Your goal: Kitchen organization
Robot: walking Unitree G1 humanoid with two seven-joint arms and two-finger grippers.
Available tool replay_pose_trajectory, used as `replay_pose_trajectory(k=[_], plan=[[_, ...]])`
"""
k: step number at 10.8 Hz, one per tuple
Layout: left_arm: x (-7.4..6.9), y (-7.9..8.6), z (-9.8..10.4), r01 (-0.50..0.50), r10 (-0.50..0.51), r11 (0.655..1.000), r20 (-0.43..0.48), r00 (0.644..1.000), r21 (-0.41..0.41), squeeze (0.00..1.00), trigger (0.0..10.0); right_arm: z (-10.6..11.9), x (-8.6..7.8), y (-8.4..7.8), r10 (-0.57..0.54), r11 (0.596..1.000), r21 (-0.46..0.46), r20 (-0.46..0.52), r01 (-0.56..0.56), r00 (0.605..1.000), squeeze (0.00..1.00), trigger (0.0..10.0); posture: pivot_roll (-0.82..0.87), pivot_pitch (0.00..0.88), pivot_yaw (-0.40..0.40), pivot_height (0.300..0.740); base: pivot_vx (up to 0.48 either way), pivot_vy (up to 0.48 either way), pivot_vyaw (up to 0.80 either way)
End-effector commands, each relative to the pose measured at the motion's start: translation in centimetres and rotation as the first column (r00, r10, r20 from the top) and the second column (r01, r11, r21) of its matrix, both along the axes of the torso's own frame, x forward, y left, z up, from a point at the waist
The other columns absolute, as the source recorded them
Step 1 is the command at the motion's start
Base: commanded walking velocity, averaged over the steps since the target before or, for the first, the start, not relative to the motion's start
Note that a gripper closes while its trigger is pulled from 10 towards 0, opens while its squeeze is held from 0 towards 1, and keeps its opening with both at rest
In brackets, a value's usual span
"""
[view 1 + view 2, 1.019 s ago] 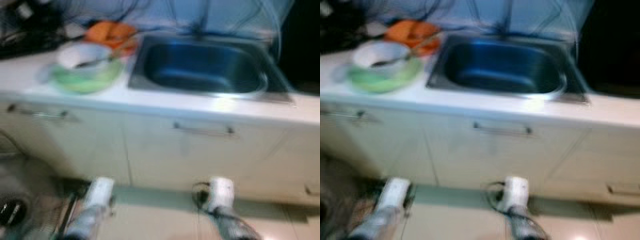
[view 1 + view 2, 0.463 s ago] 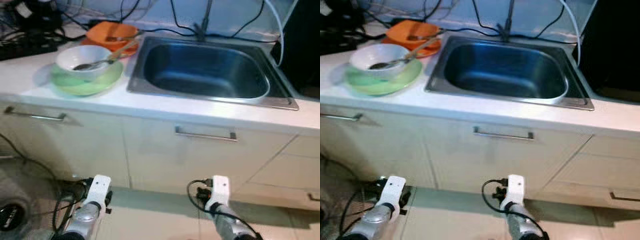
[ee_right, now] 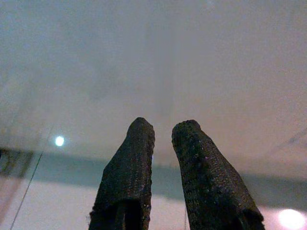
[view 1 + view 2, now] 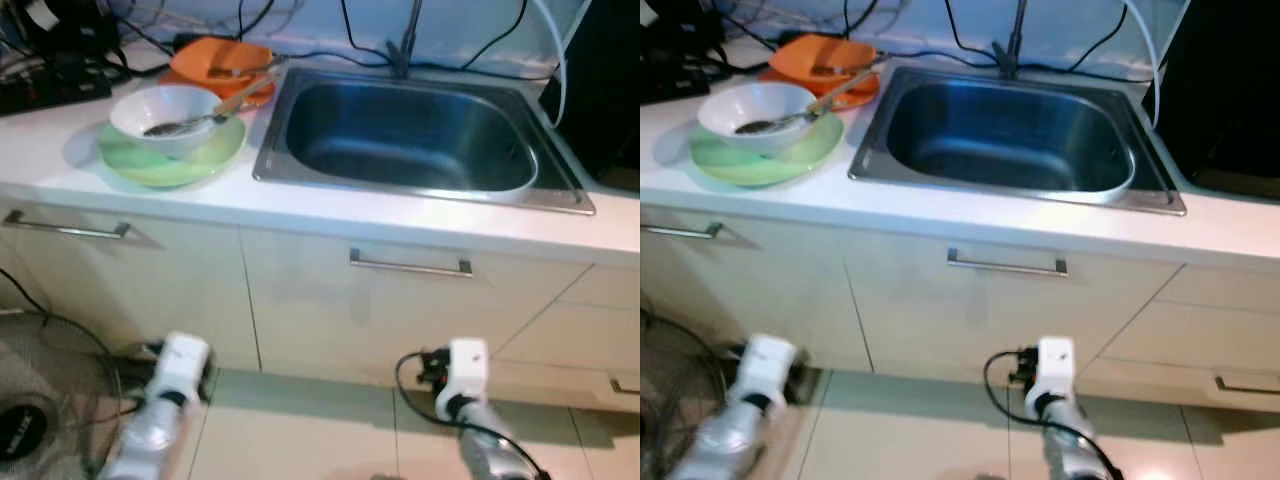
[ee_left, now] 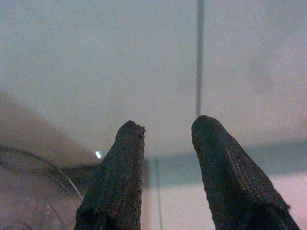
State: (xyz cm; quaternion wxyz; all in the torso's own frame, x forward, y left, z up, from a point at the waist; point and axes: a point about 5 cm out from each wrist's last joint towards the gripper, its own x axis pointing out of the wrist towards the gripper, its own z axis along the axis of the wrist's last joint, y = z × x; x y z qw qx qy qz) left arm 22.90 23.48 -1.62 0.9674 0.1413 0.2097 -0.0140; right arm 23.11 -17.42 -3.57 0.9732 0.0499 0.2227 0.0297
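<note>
On the white counter (image 4: 330, 205) a white bowl (image 4: 165, 115) with a spoon in it sits on a green plate (image 4: 175, 160). Behind them are orange dishes (image 4: 220, 65) with a utensil across them. To their right lies the steel sink (image 4: 405, 135), which looks empty. Both my arms hang low in front of the cabinets, the left arm (image 4: 165, 400) and the right arm (image 4: 465, 385). My left gripper (image 5: 168, 125) is open with nothing in it. A narrower gap shows in my right gripper (image 3: 163, 125), also with nothing in it.
Cabinet fronts with bar handles (image 4: 410, 266) stand below the counter. Cables (image 4: 60, 40) and dark gear crowd the counter's back left. A faucet (image 4: 405, 35) rises behind the sink. A round dark object (image 4: 20, 430) and cords lie on the tiled floor at left.
The head view was blurred a second ago and is now sharp, shifted a little. Both wrists have swung slightly, the right one to the right. The dishes have not moved.
</note>
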Motion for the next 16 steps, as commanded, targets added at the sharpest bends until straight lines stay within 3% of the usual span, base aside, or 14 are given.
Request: replay_pose_trajectory(k=[1,3,4,5,6,7,9,12,14,16], plan=[[0.2,0.2,0.9,-0.009,0.009,1.0,0.059,0.998,-0.009,0.0,10.0,0.9,0.3,-0.5,0.013,1.0,-0.017,0.065,-0.011,0.998,0.0,10.0,-0.11,0.039,-0.066,0.74,0.0,0.0,0.0],[-1.0,0.0,4.2,0.031,-0.034,0.999,0.215,0.976,0.019,0.0,10.0,3.3,-0.6,-1.5,0.031,0.996,-0.083,0.194,-0.015,0.98,0.0,10.0,-0.11,0.044,-0.082,0.74,0.0,0.0,0.0],[-1.4,0.0,4.8,0.03,-0.034,0.999,0.238,0.971,0.021,0.0,10.0,3.8,-1.1,-1.7,0.031,0.995,-0.094,0.211,-0.011,0.977,0.0,10.0,-0.11,0.045,-0.088,0.74,0.0,0.0,0.0],[-1.9,-0.2,7.0,0.03,-0.044,0.998,0.303,0.952,0.05,0.0,10.0,6.2,-1.9,-2.5,0.001,0.994,-0.104,0.283,0.029,0.959,0.0,10.0,-0.1,0.044,-0.097,0.74,0.0,0.0,0.0],[-2.0,-0.3,7.8,0.032,-0.05,0.998,0.324,0.945,0.061,0.0,10.0,7.5,-1.8,-2.5,-0.01,0.994,-0.097,0.32,0.043,0.947,0.0,10.0,-0.1,0.044,-0.097,0.74,0.0,0.0,0.0],[-1.4,-0.9,10.2,0.054,-0.086,0.994,0.397,0.914,0.092,0.0,10.0,10.6,-0.9,-2.2,0.008,0.993,-0.111,0.407,0.04,0.914,0.0,10.0,-0.11,0.037,-0.098,0.74,0.0,0.0,0.0],[0.9,-2.3,13.9,0.064,-0.096,0.995,0.515,0.852,0.08,0.0,10.0,14.4,0.9,-1.1,0.036,0.994,-0.106,0.509,0.021,0.86,0.0,10.0,-0.11,0.022,-0.106,0.74,0.0,0.0,0.0],[2.4,-3.6,17.5,0.091,-0.103,0.995,0.607,0.788,0.051,0.0,10.0,18.4,2.2,0.2,0.046,0.997,-0.083,0.584,0.003,0.811,0.0,10.0,-0.1,0.016,-0.109,0.74,0.0,0.0,0.0],[5.5,-6.1,21.1,0.155,-0.188,0.982,0.676,0.713,0.11,0.0,10.0,19.8,4.7,2.0,0.024,1.0,-0.021,0.602,-0.015,0.798,0.0,10.0,-0.09,0.024,-0.108,0.74,0.0,0.0,0.0],[7.7,-8.1,21.3,0.202,-0.189,0.978,0.667,0.72,0.059,0.0,10.0,19.9,7.1,3.7,0.011,0.999,0.033,0.581,-0.037,0.814,0.0,10.0,-0.09,0.025,-0.103,0.74,0.0,0.0,0.0]])
